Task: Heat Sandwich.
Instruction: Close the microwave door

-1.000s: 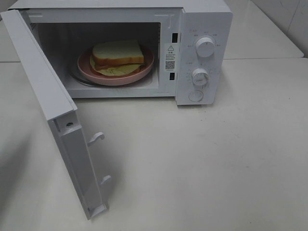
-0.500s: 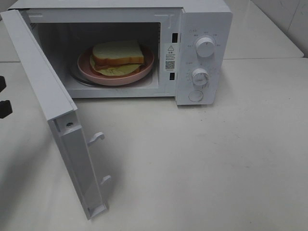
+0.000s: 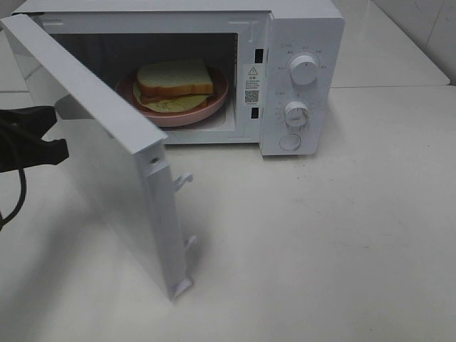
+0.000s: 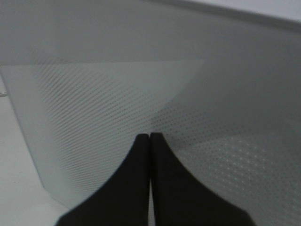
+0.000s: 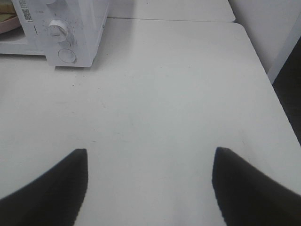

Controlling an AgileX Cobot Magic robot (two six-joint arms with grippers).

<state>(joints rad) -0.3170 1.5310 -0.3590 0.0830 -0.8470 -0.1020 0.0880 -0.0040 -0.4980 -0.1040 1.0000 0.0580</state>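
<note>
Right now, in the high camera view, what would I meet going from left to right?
Left gripper → microwave door → sandwich → warning sticker → upper knob.

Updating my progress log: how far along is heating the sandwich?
Done: the sandwich sits on its pink plate inside the microwave. In hand: the shut left gripper is at the outer face of the half-open door, apparently pushing it closed. Left: latching the door and setting the dials. The right gripper hangs open over the table, idle.
</note>
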